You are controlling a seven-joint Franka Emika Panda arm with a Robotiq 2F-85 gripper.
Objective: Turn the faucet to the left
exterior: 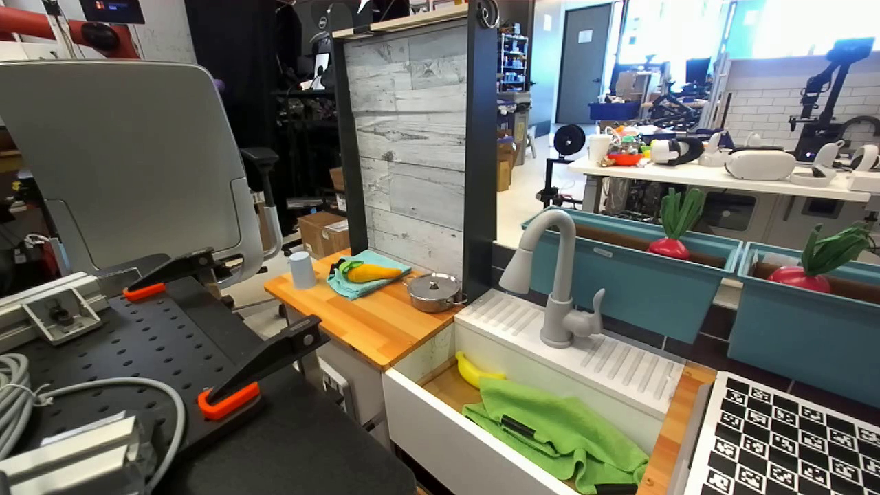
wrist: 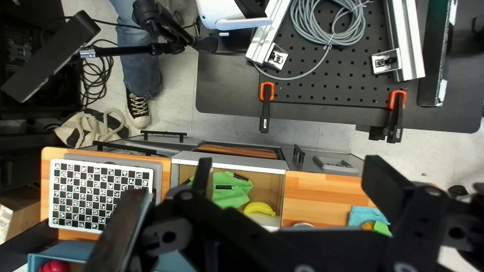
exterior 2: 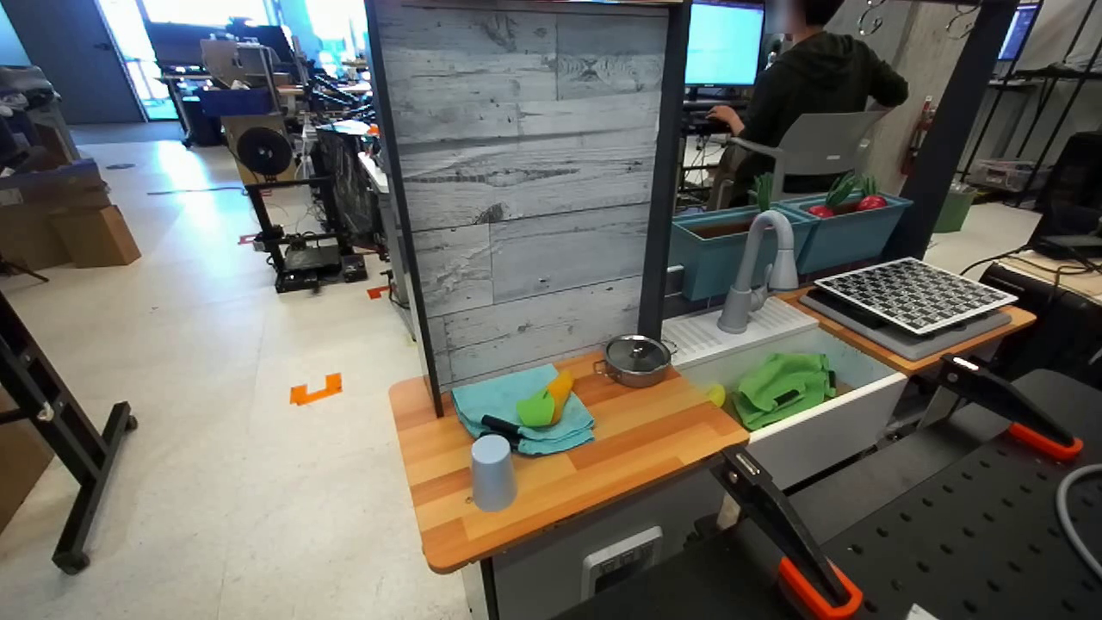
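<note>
The grey faucet (exterior: 562, 275) stands on the white ledge behind the sink (exterior: 440, 430). It also shows in an exterior view (exterior 2: 751, 258). Its arched spout ends in a downward head (exterior: 517, 271), and a small side handle (exterior: 592, 315) sits low on its base. My gripper (wrist: 293, 177) shows only in the wrist view, with its two dark fingers wide apart and nothing between them. It is high above the counter, apart from the faucet. The faucet is hidden in the wrist view, where the gripper body covers that area.
A green towel (exterior: 550, 426) and a yellow banana (exterior: 476, 370) lie in the sink. A lidded pot (exterior: 434, 291), a blue cloth (exterior 2: 495, 396) and a cup (exterior 2: 492, 474) stand on the wooden counter. Teal planters (exterior: 625, 282) are behind the faucet; a tall panel (exterior 2: 525, 172) rises beside it.
</note>
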